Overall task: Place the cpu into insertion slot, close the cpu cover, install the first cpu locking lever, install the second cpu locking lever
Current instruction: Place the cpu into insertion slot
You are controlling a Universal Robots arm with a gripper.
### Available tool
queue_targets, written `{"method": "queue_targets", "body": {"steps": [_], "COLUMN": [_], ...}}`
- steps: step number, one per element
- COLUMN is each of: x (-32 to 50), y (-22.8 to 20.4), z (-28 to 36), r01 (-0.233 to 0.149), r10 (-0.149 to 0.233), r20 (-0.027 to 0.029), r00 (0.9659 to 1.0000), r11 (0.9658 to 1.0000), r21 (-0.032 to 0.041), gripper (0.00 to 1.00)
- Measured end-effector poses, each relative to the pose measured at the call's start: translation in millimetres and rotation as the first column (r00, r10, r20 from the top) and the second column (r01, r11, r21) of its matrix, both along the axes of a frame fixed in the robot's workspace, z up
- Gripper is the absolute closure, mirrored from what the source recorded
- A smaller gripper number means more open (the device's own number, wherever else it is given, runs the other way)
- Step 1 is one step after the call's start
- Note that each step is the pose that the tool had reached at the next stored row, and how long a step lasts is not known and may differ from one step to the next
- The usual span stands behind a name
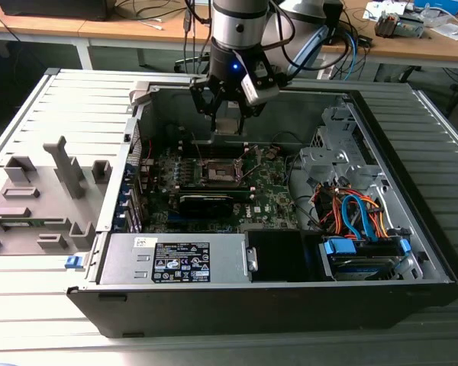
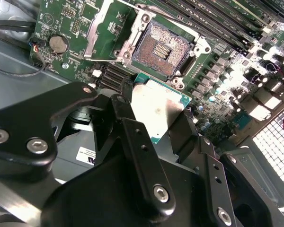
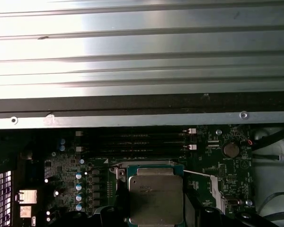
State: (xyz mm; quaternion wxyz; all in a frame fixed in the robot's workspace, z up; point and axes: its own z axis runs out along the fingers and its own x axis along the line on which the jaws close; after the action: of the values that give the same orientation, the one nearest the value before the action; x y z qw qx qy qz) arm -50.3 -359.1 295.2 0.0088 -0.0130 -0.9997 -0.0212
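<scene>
The hand (image 2: 154, 116) pinches the cpu (image 2: 156, 104) by its edges, held over the empty insertion slot (image 2: 161, 49); the cpu cover (image 2: 98, 28) seems swung open; seating, closing and locking all remain undone.

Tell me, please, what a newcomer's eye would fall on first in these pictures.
The gripper, shut on the silver cpu, hangs over the motherboard inside the open case. Close by the cpu in the second wrist view lies the bare socket, its contacts uncovered.
</scene>
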Motion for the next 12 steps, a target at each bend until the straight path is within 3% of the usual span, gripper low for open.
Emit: {"method": "queue_targets", "body": {"steps": [12], "x": [0.0], "y": [-0.3], "z": [-3.2], "r01": [0.0], "r10": [0.0], "r20": [0.0], "r00": [1.0], "r11": [1.0], "r21": [0.0], "gripper": [0.45]}}
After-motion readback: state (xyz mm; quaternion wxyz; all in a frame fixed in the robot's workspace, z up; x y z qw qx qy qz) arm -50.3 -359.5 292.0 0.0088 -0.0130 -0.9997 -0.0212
